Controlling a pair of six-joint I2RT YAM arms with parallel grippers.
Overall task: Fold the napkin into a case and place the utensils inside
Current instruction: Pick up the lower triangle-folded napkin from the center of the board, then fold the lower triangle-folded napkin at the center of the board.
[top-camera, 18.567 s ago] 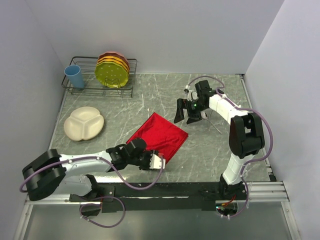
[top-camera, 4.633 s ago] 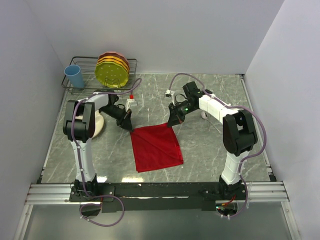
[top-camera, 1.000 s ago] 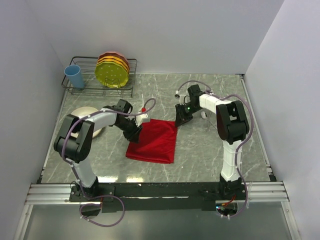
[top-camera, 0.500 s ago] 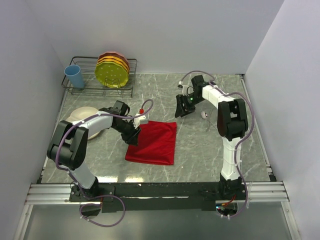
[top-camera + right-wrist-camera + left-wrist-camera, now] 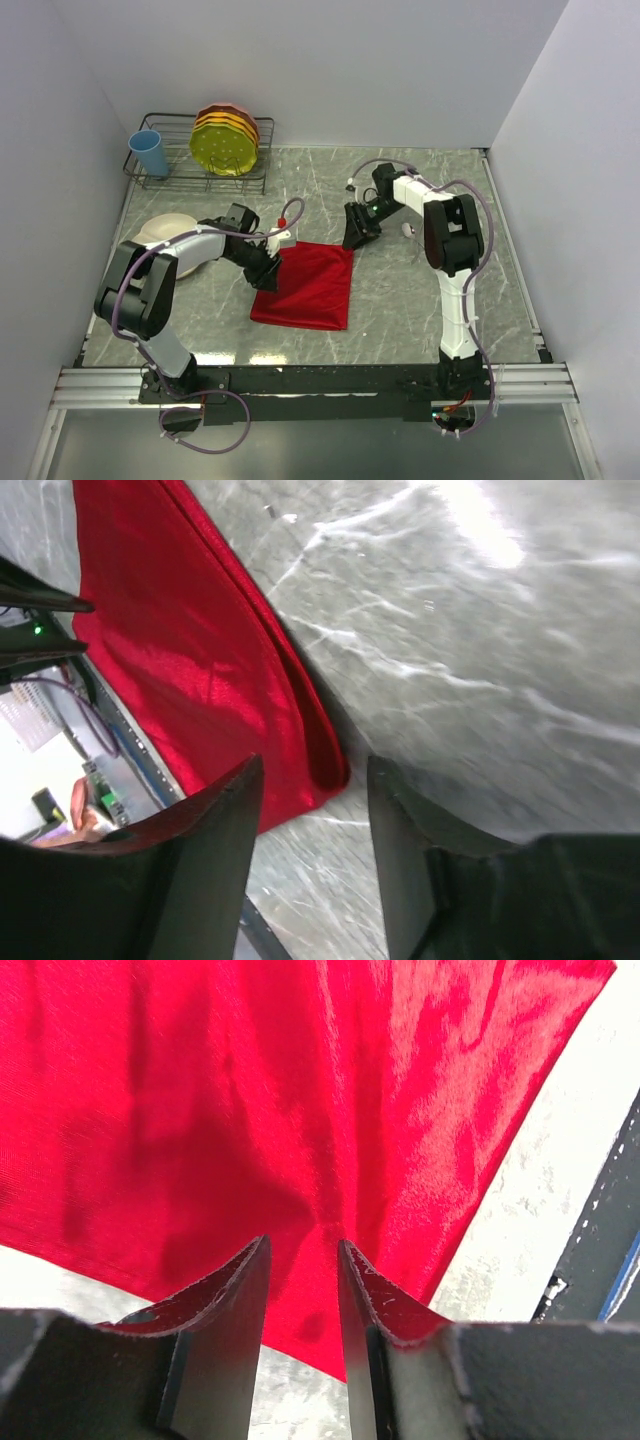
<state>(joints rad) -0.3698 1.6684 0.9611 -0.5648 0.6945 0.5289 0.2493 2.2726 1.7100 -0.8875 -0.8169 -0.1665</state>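
Note:
The red napkin (image 5: 305,285) lies folded flat in the middle of the table, a rough rectangle. My left gripper (image 5: 268,268) hovers low at its far left edge. In the left wrist view its jaws (image 5: 302,1245) stand a little apart with nothing pinched; creased red cloth (image 5: 300,1090) lies under them. My right gripper (image 5: 352,235) is at the napkin's far right corner, open; its wrist view (image 5: 312,765) shows that folded corner (image 5: 190,650) lying between the spread jaws on the table. The utensils (image 5: 408,230) lie right of the right gripper, partly hidden by the arm.
A wire dish rack (image 5: 250,180) with coloured plates (image 5: 225,138) and a blue cup (image 5: 148,152) stands at the back left. A cream divided plate (image 5: 165,232) sits behind the left arm. Walls close the table in at the left, back and right.
Both grippers have narrowed their jaws at the napkin's far edge. The right one rose away from the corner, then came back down beside it. The napkin stays folded.

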